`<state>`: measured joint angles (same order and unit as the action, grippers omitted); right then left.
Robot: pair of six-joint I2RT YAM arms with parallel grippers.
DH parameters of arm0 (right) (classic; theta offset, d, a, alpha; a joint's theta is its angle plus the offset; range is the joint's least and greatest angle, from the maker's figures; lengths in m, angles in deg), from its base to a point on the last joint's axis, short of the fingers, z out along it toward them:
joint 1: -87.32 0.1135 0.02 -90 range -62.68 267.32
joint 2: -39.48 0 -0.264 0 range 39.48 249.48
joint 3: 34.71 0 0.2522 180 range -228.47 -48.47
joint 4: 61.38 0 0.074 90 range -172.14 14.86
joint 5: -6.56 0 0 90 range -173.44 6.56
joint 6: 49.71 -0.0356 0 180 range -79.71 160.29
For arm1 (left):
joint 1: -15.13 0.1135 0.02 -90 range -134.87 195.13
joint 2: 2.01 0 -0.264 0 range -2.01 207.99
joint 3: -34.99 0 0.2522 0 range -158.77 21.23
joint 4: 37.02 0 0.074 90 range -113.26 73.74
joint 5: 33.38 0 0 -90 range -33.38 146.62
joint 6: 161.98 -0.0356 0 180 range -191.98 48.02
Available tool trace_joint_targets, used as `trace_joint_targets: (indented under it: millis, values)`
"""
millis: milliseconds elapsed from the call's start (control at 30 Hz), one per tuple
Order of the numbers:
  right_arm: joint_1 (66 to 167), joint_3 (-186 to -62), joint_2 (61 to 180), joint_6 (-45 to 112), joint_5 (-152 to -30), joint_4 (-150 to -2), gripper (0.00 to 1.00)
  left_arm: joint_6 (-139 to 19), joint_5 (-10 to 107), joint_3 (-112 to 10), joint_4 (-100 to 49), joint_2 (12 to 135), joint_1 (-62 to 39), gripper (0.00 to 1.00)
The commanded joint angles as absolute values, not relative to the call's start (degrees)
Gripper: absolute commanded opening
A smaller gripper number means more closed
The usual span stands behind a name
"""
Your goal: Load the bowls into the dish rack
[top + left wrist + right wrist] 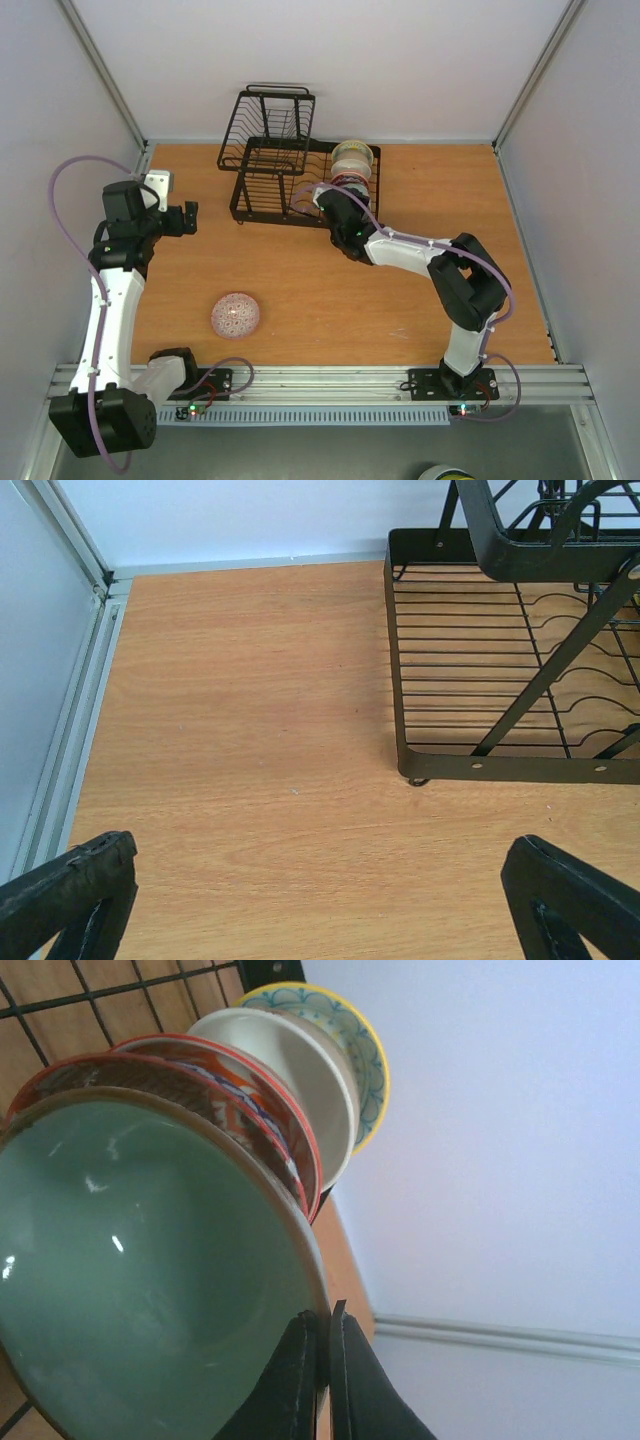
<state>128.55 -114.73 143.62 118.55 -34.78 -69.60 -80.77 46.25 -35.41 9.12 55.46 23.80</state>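
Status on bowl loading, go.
Left jaws open, empty. Right jaws shut on mint bowl rim at dish rack. Pink bowl on table, unloaded. Nothing blocking.

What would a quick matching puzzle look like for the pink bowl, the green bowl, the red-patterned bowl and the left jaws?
Things:
1. pink bowl
2. green bowl
3. red-patterned bowl
4. left jaws

States:
A. open, holding nothing, beside the dish rack
B. upside down on the table, outside the rack
C. in the rack, rim pinched by the right jaws
D. in the rack, just behind the green bowl

Pairs: 1-B, 2-C, 3-D, 4-A
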Motion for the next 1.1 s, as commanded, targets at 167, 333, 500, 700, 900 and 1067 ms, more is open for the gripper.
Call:
trace_joint_targets:
  millis: [167,333,500,700,900,1067]
  values:
    - [129.59,-108.81,143.43,137.22,-33.43,-36.83,0.01,-80.59,45.37,-36.80,7.96,55.25,24.17,0.99]
    - [129.58,-109.15,141.89,129.15,-35.88,-48.47,0.01,-80.77,45.68,-36.69,7.90,55.13,24.17,0.99]
    - [129.46,-108.01,142.22,129.34,-36.27,-49.34,0.01,-80.77,45.65,-36.78,7.94,55.12,24.16,0.99]
    - [129.33,-108.24,140.88,122.89,-37.32,-58.32,0.01,-80.85,45.89,-36.69,7.82,55.12,24.14,0.99]
    - [129.27,-107.76,141.25,120.86,-37.75,-61.95,0.01,-80.76,45.54,-36.69,7.90,54.79,24.18,0.99]
    - [129.31,-107.79,140.93,117.75,-39.10,-66.20,0.02,-80.77,45.50,-36.84,8.02,54.59,24.18,0.99]
